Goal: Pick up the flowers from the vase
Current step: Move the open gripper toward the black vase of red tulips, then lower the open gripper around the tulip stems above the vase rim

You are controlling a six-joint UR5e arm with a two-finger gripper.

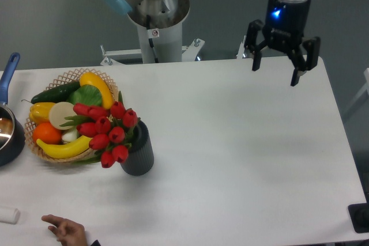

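A bunch of red tulip flowers [106, 131] with green leaves leans out to the left of a short dark grey vase [138, 151] standing left of the table's centre. My gripper [275, 73] hangs open above the far right part of the table, well away from the flowers and the vase. Nothing is between its fingers.
A wicker basket [66, 78] with fruit and vegetables sits right behind the flowers at the left. A dark pan with a blue handle [8, 76] is at the left edge. A person's hand [64, 230] rests near the front edge. The robot base [154, 18] stands behind the table.
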